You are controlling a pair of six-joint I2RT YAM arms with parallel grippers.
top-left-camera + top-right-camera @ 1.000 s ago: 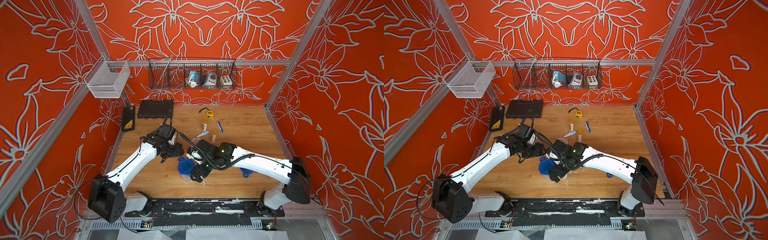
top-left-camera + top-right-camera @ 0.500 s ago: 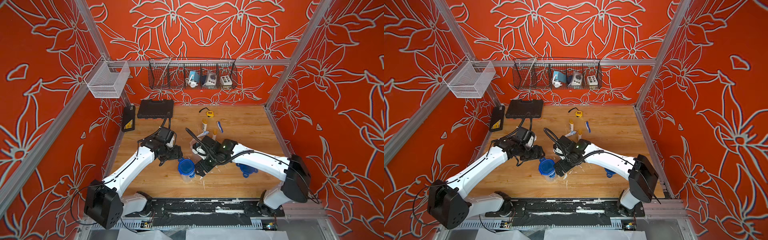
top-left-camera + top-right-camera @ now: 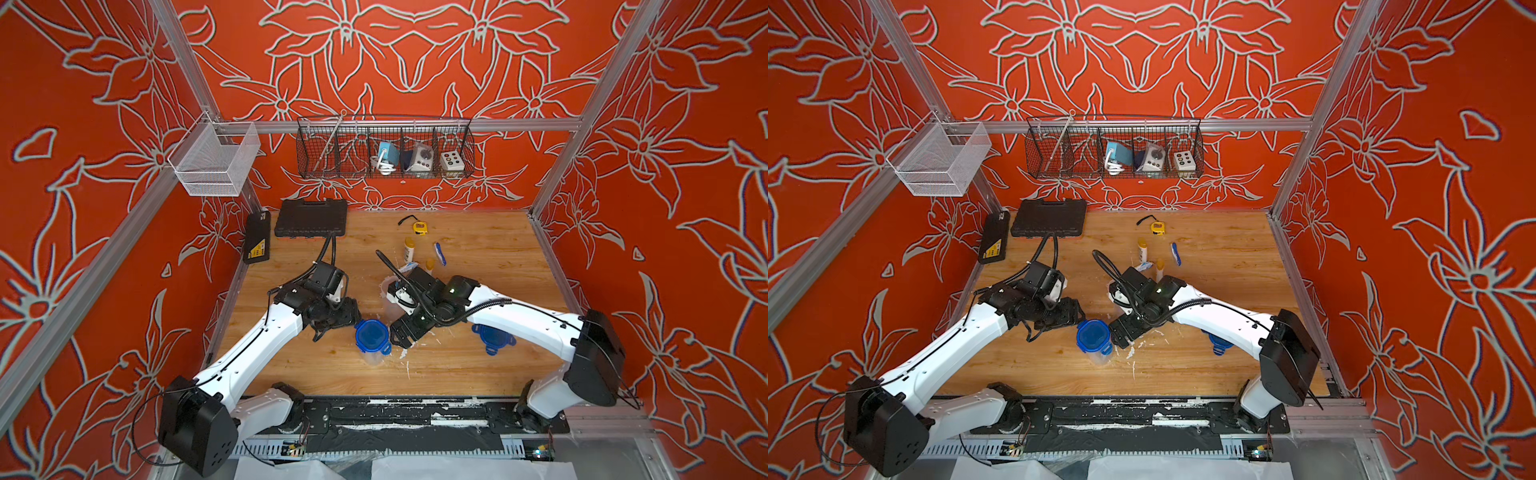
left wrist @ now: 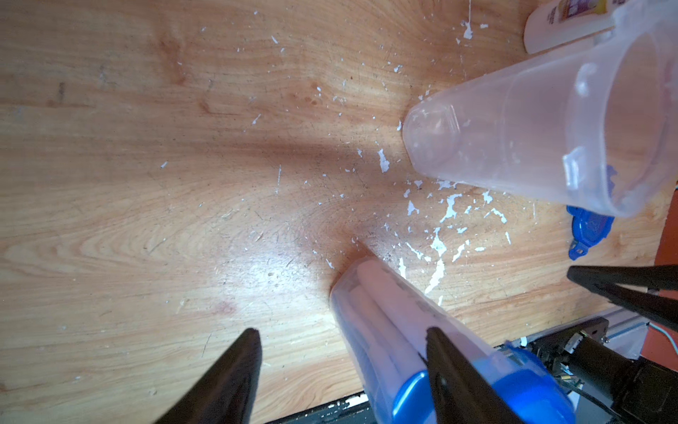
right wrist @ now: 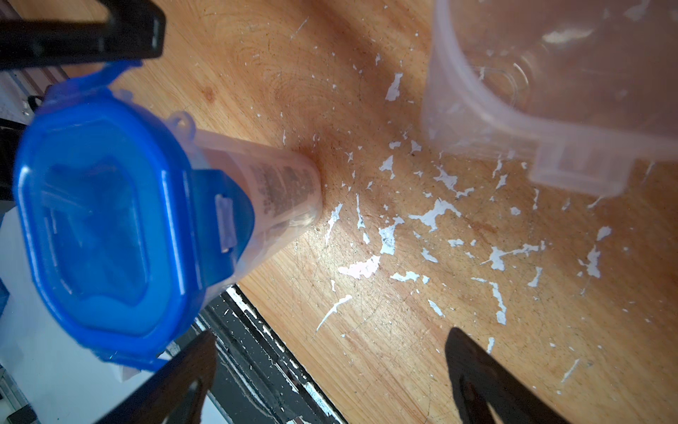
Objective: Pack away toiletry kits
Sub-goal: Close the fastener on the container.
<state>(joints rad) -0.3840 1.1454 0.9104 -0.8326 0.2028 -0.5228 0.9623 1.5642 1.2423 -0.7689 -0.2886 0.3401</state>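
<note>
Left gripper (image 4: 343,330) is held fingers apart, nothing clamped; lidded cup (image 3: 372,333), packed, is stood just beside it; right gripper (image 5: 332,332) is spread wide, empty. Second cup (image 4: 532,139) is left unfilled; spare lid (image 3: 493,337), bottles (image 3: 409,249), toothbrush (image 3: 439,253) not yet packed

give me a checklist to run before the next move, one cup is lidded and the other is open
1. Lidded cup upright with its blue lid on: ok.
2. All lid tabs snapped down: cannot tell.
3. Open cup upright and empty: ok.
4. Left hand and right hand open, holding nothing: ok.
5. Spare lid flat on the table, partly under the right arm: ok.
6. Second kit packed: not ok. A yellow-capped bottle, toothbrush and toothpaste tube lie loose beyond the open cup.
</note>
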